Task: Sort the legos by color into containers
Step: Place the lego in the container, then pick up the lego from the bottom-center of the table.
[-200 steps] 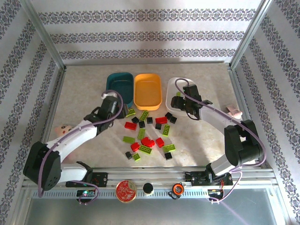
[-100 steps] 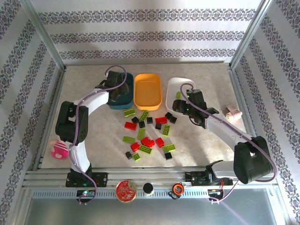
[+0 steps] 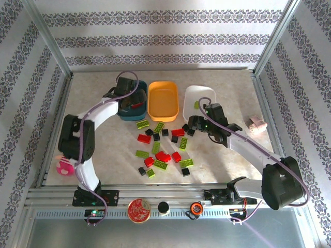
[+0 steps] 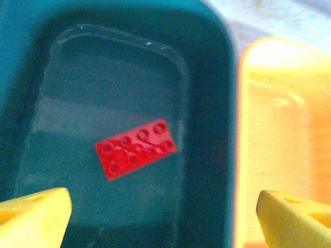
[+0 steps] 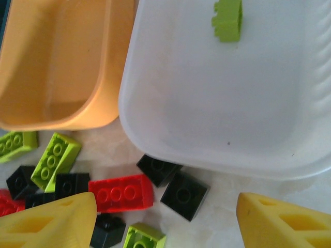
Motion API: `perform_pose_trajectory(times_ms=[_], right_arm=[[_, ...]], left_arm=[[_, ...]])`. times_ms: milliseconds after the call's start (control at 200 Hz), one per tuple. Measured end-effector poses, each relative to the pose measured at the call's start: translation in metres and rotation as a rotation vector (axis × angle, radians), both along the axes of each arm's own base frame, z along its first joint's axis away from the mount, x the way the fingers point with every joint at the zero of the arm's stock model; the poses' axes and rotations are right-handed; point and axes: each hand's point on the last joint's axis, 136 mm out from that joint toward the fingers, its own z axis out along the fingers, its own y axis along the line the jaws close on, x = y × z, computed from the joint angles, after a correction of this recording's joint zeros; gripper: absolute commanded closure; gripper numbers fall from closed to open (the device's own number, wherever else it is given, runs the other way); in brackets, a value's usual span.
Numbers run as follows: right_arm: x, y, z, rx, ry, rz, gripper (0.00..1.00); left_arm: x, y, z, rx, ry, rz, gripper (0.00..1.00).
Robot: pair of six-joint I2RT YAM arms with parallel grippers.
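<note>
Beige marbled table (image 3: 93, 98) is set with three trays in a row at its far side: the dark teal tray (image 4: 207, 103) on the left, the orange tray (image 3: 163, 101) in the middle and the white tray (image 3: 204, 93) on the right. The left gripper (image 4: 165, 219) is held above the teal tray with its yellow fingers spread wide and nothing between them. The right gripper (image 5: 168, 222) is likewise parted and empty, and is held low over the table just beside the white tray's near wall. The pile of loose bricks (image 3: 163, 147), in red, lime green and black, is scattered on the table between the trays and the arm bases, so most of the sorting is judged undone. Only two bricks are seen in containers. One red oblong brick (image 4: 135, 148) lies flat, studs up, on the teal tray's floor, and one lime green brick (image 5: 227, 19) lies in the white tray near its middle. The orange tray is bare, and it is presumably meant for the black pieces. Close to the right gripper, a black square brick (image 5: 185, 195) and a red brick (image 5: 121, 192) are found on the table, near the white tray but outside it. The task is judged barely begun, with every black brick unsorted.
</note>
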Motion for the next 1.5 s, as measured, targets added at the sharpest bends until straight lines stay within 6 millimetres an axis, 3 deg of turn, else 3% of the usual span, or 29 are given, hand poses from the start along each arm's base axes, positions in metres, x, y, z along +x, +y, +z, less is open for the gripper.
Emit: perform_pose_trajectory(times_ms=[135,240,370,475,570,685,814,1274,1499], right_arm=[[-0.022,0.013,-0.018,-0.009,0.058,0.062,0.28],[-0.043,0.022,-0.031,-0.021,0.101,0.117,0.28],[-0.071,0.027,-0.041,-0.043,0.141,0.176,0.28],[-0.092,0.032,-0.047,-0.057,0.177,0.213,0.29],[-0.112,0.040,-0.055,-0.075,0.211,0.268,0.28],[-0.139,0.056,-0.063,-0.110,0.237,0.376,0.28],[-0.152,0.070,-0.072,-0.145,0.261,0.445,0.34],[-0.134,0.091,-0.087,-0.273,0.269,0.468,0.46],[-0.133,0.092,-0.097,-0.301,0.284,0.477,0.67]], left_arm=[[-0.050,-0.023,0.051,-0.089,-0.136,-0.080,0.00],[-0.093,-0.040,0.058,-0.147,-0.180,-0.150,0.00],[-0.141,-0.049,0.024,-0.193,-0.132,-0.209,0.00],[-0.174,-0.037,-0.016,-0.207,-0.054,-0.198,0.00],[-0.195,-0.031,-0.034,-0.227,-0.016,-0.189,0.00],[-0.206,-0.027,-0.034,-0.254,-0.033,-0.182,0.00],[-0.208,-0.026,-0.022,-0.275,-0.077,-0.183,0.00],[-0.213,-0.010,0.009,-0.266,-0.186,-0.143,0.00],[-0.220,0.006,0.010,-0.204,-0.198,-0.107,0.00]])
